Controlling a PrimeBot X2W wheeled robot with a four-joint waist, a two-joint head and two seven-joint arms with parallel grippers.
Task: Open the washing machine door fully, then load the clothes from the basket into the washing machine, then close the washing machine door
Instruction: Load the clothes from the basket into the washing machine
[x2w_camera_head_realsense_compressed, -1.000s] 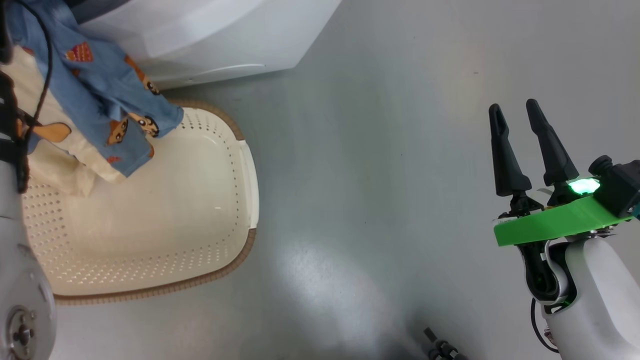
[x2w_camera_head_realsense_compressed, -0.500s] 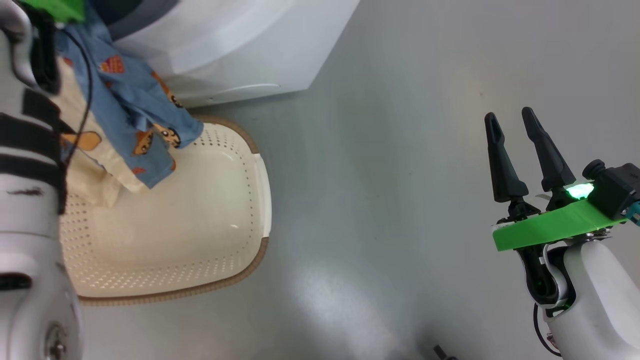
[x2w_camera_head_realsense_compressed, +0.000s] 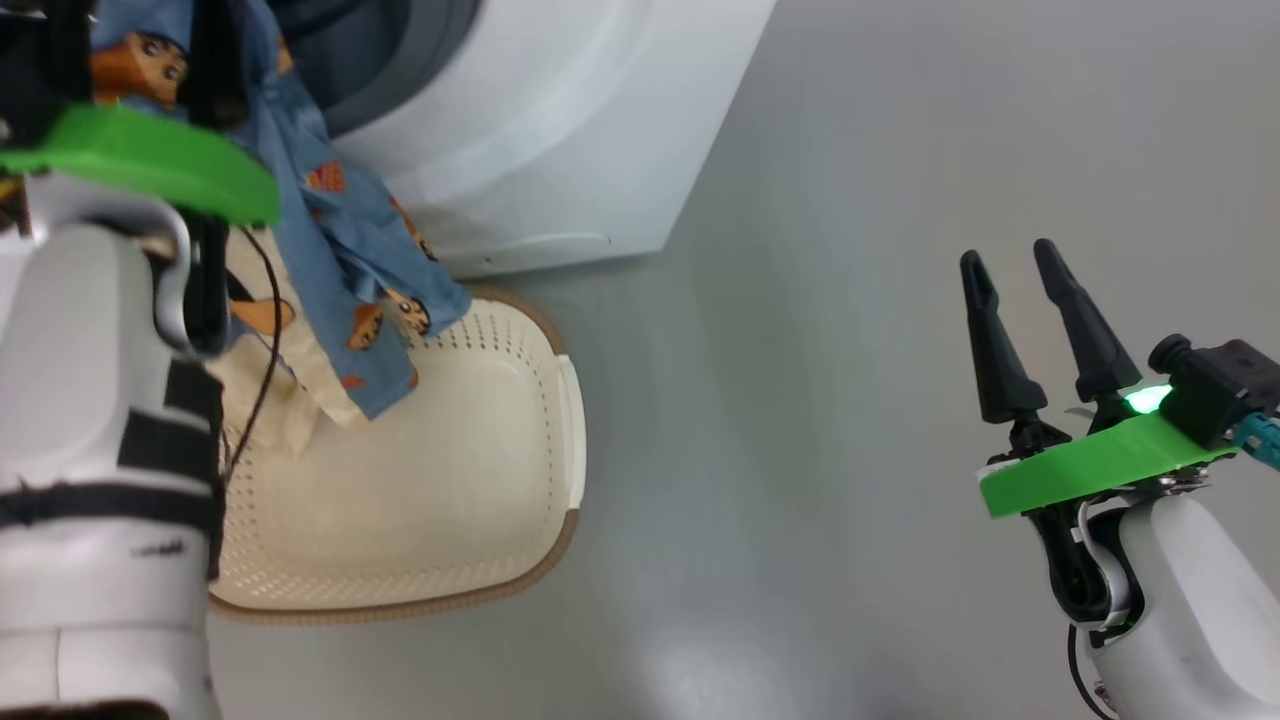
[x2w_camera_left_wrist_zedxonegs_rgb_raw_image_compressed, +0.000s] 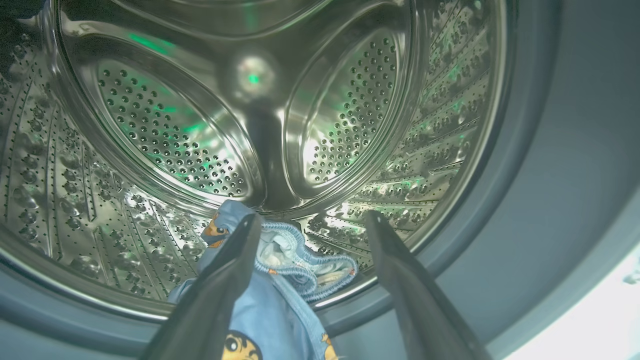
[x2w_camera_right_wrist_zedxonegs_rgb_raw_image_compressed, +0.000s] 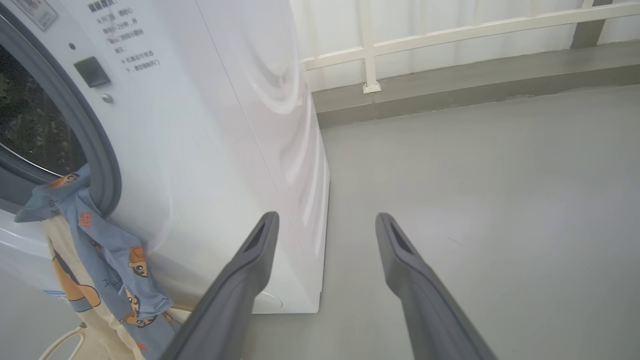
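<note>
The light blue printed clothes (x2w_camera_head_realsense_compressed: 340, 230) hang from the washing machine (x2w_camera_head_realsense_compressed: 560, 130) opening down over the cream basket (x2w_camera_head_realsense_compressed: 572, 430). In the left wrist view my left gripper (x2w_camera_left_wrist_zedxonegs_rgb_raw_image_compressed: 310, 220) points into the steel drum (x2w_camera_left_wrist_zedxonegs_rgb_raw_image_compressed: 175, 135), fingers spread apart. The clothes (x2w_camera_left_wrist_zedxonegs_rgb_raw_image_compressed: 280, 300) lie beneath its left finger (x2w_camera_left_wrist_zedxonegs_rgb_raw_image_compressed: 225, 280), and their gathered hem lies on the drum's lip. My right gripper (x2w_camera_head_realsense_compressed: 1010, 262) stands open over bare floor, far right of the basket, holding nothing. The washing machine door is out of view.
The grey-blue gasket (x2w_camera_left_wrist_zedxonegs_rgb_raw_image_compressed: 550, 175) rings the drum. The machine's white front (x2w_camera_right_wrist_zedxonegs_rgb_raw_image_compressed: 225, 125) and corner stand left of my right gripper (x2w_camera_right_wrist_zedxonegs_rgb_raw_image_compressed: 325, 220). Grey floor (x2w_camera_head_realsense_compressed: 800, 400) stretches between basket and right arm. A white railing (x2w_camera_right_wrist_zedxonegs_rgb_raw_image_compressed: 370, 50) lines the far wall.
The head camera has tilted up, showing more of the machine. My left arm has risen from the basket to the drum opening. The right gripper has barely moved.
</note>
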